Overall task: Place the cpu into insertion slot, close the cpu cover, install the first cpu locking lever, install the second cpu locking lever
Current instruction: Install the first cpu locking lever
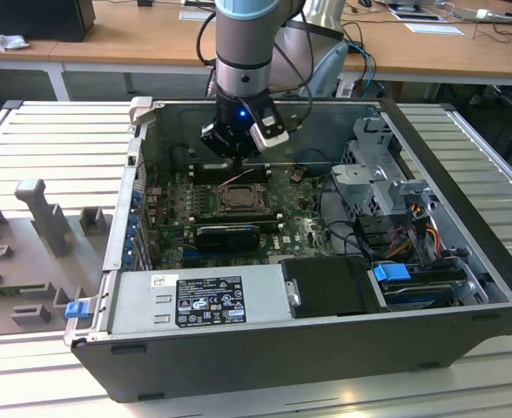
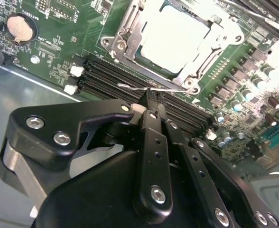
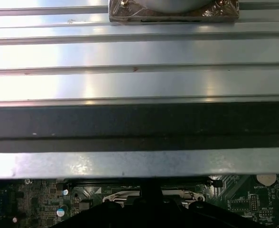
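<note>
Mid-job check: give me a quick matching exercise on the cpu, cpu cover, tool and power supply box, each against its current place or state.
1. cpu
2. cpu cover
3. tool
4. power supply box

a. closed near a thin wire lever
b. seated in the socket
c. lying down over the chip's edges
d. along the case's near edge in the exterior view

Pairs: 1-b, 2-c, 3-a, 4-d

I get even, bright room light in the exterior view, though the open black computer case (image 1: 465, 261) keeps its interior dim. In the second wrist view the pale silver square cpu (image 2: 175, 38) is washed out by glare, and the black metal hand (image 2: 149, 102) sits close and soft. In the first wrist view the ribbed silver metal surface (image 3: 139, 80) glares white in bands.
</note>
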Robot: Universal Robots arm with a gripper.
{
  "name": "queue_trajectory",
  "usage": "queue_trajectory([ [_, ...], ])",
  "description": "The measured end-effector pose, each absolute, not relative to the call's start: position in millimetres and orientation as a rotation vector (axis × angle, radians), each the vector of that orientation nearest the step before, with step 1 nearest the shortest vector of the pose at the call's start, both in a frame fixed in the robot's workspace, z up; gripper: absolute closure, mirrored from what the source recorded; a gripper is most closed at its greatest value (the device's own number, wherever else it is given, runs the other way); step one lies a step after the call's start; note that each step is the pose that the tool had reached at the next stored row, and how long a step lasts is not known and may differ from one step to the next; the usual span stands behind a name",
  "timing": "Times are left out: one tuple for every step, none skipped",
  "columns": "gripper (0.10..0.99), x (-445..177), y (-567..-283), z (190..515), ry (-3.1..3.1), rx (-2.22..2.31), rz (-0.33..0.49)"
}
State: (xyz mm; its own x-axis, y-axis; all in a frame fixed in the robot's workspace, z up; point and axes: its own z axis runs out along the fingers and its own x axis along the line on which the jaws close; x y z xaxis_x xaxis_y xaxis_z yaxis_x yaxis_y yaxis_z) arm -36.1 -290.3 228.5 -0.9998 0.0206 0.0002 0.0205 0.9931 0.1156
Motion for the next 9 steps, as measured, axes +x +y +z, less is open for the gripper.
queue_trajectory([
  [0.980,-36,-290,228,3.132,0.027,0.183],
  [0.980,-35,-290,228,3.130,0.022,0.184],
  [0.980,-34,-290,228,3.130,0.019,0.184],
  [0.980,-32,-290,227,3.130,0.018,0.184],
  [0.980,-29,-289,227,3.130,0.016,0.184],
  [0.980,-27,-289,227,3.130,0.015,0.184],
  [0.980,-26,-289,226,3.130,0.013,0.184],
  [0.980,-25,-289,225,3.130,0.007,0.184],
  [0.980,-25,-289,224,3.130,-0.002,0.184],
])
